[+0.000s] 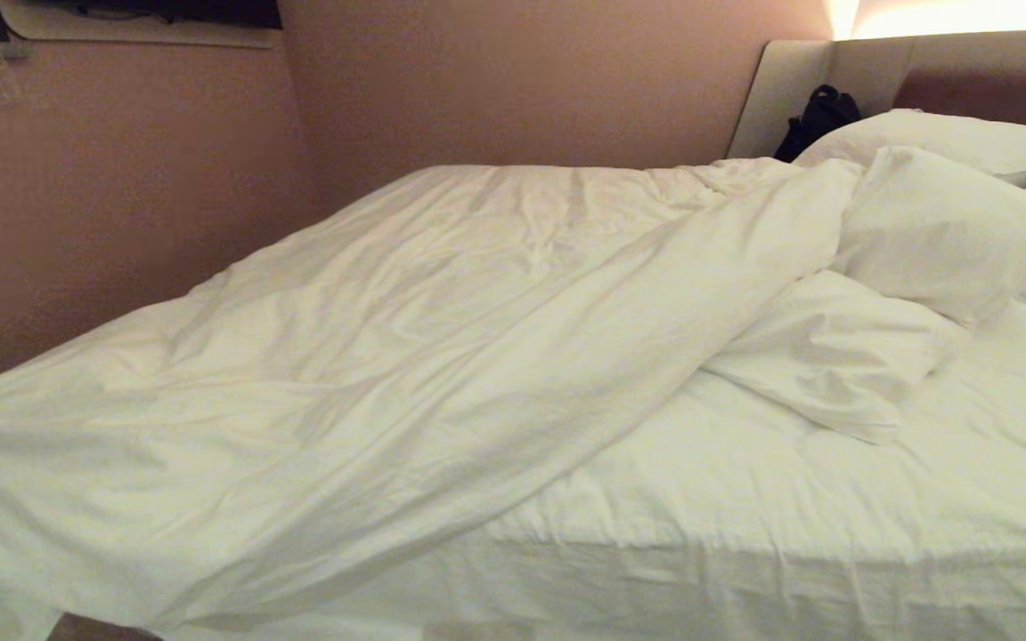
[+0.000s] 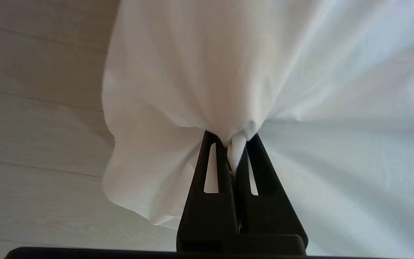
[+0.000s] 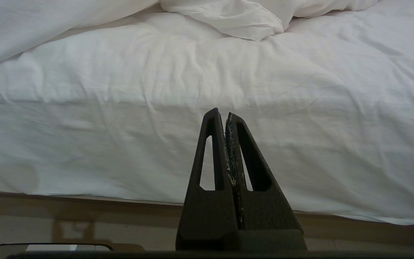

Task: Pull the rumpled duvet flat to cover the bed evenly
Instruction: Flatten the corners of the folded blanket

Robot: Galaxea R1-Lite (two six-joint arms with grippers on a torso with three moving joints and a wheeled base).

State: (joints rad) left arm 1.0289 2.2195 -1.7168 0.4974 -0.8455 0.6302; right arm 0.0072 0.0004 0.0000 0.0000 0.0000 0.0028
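The white duvet (image 1: 370, 356) lies creased across the left and far part of the bed (image 1: 745, 552), its near edge running slantwise from the front left corner up to the pillows. The right half of the mattress sheet is bare. My left gripper (image 2: 235, 138) is shut on a bunched fold of the duvet (image 2: 199, 64), which hangs past it over pale floorboards; this gripper is outside the head view. My right gripper (image 3: 225, 115) is shut on nothing, low in front of the bed's side (image 3: 120, 144).
Three white pillows (image 1: 940, 231) are piled at the headboard (image 1: 967, 71) on the right, with a black object (image 1: 820, 116) behind them. A pinkish wall (image 1: 121, 196) stands close along the bed's far side. Floor (image 3: 84, 219) runs under the bed's near edge.
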